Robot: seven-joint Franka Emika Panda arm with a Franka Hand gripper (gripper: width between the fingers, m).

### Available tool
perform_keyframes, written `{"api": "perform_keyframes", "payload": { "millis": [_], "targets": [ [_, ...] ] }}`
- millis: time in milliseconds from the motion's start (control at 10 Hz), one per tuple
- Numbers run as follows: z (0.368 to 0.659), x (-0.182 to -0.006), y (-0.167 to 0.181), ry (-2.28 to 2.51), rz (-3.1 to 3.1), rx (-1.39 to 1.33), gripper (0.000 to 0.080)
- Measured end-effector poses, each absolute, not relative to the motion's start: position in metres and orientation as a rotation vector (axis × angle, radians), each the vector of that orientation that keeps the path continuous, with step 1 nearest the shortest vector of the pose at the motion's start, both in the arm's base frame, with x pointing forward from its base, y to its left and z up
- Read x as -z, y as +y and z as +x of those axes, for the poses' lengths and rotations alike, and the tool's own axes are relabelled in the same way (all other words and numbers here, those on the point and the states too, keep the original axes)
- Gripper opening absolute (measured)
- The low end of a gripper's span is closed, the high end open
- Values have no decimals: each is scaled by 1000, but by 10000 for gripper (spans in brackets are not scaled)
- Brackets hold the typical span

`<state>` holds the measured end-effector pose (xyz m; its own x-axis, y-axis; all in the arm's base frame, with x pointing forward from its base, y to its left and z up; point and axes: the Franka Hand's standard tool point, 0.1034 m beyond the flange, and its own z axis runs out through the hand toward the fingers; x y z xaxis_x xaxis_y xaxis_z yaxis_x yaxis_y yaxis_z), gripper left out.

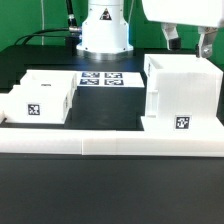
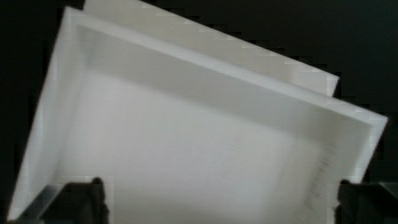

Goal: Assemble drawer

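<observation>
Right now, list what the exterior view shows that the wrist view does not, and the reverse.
Only the exterior view: a tagged tray on that view's left, the marker board, the long low white wall, the arm's base, and the tag on the casing. Only the wrist view: a close look into the casing's hollow inside, framed by the fingertips. Both: the white casing with the open gripper above it.
</observation>
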<state>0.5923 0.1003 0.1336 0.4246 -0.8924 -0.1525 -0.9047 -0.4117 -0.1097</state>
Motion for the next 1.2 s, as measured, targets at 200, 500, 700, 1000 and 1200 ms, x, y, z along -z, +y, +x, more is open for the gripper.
{"api": "perform_keyframes", "payload": {
  "millis": [200,500,700,1000,1200],
  "targets": [
    [579,-136,88,1194,-2721,-130,649],
    [578,-141,72,732,-2882,-121,649],
    [578,-140,71,536,-2920,-105,649],
    [557,-139,30,195,-3008,-80,649],
    [548,-131,-5,170,-3041,4,649]
  ]
}}
